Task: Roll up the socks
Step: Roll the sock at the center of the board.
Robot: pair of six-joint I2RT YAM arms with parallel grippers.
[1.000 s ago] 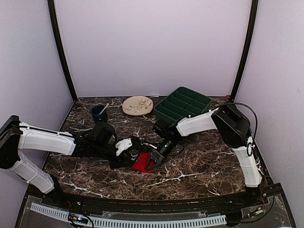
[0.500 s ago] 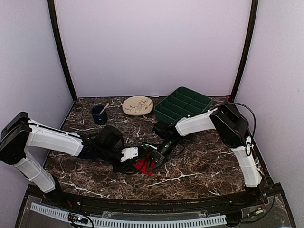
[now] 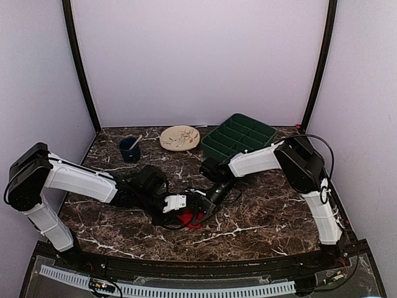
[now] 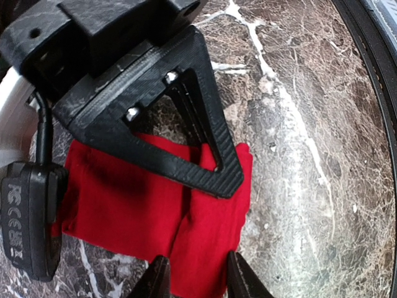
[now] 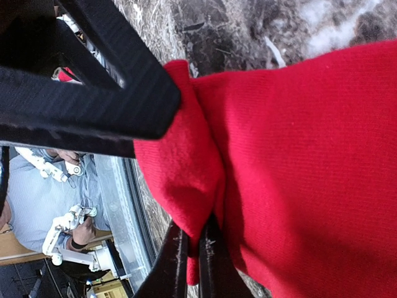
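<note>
Two arms meet at the near middle of the dark marbled surface (image 3: 260, 217), each with one hand. At the back stand one dark blue cup (image 3: 129, 149), one pale patterned plate (image 3: 180, 137) and one green compartment tray (image 3: 211, 148).

The socks (image 3: 189, 218) show from above only as a small red patch under the two hands. In the left wrist view the socks (image 4: 124, 211) are one crumpled red mass flat on the surface. I cannot tell two socks apart, and no white end shows. Its longer run goes across that picture from left to right. A narrower fold turns off at the right end and points down toward the left hand.

The left hand (image 4: 195, 282) has its fingers on either side of that fold, not yet gripping it. The right hand (image 5: 191, 261) has its fingers nearly together, clamped on a thin pinch of the socks (image 5: 298, 155) at their edge. Seen from above, the left hand (image 3: 184, 211) and right hand (image 3: 198, 210) sit just beside each other.
</note>
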